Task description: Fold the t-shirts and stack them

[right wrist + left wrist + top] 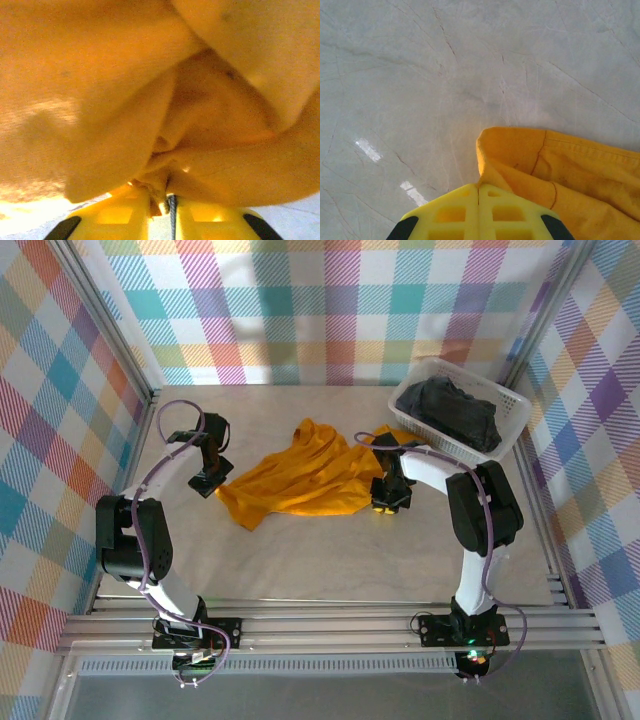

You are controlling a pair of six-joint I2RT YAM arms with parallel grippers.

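Observation:
The mustard-orange t-shirt (300, 475) lies crumpled on the table's middle. My left gripper (213, 480) sits at its left corner. In the left wrist view the yellow fingers (455, 212) are pressed together, and a hemmed edge of the orange t-shirt (580, 170) runs into the tips of my left gripper (479, 186). My right gripper (390, 500) is at the shirt's right edge. Its wrist view shows bunched orange cloth (125, 75) pinched between the tips of my right gripper (162, 195). The black t-shirt (455, 412) lies heaped in the basket.
The white lattice basket (516, 420) stands tilted at the back right corner. Bare pale tabletop (330, 560) stretches in front of the shirt. Checked cloth walls and metal posts enclose the table on three sides.

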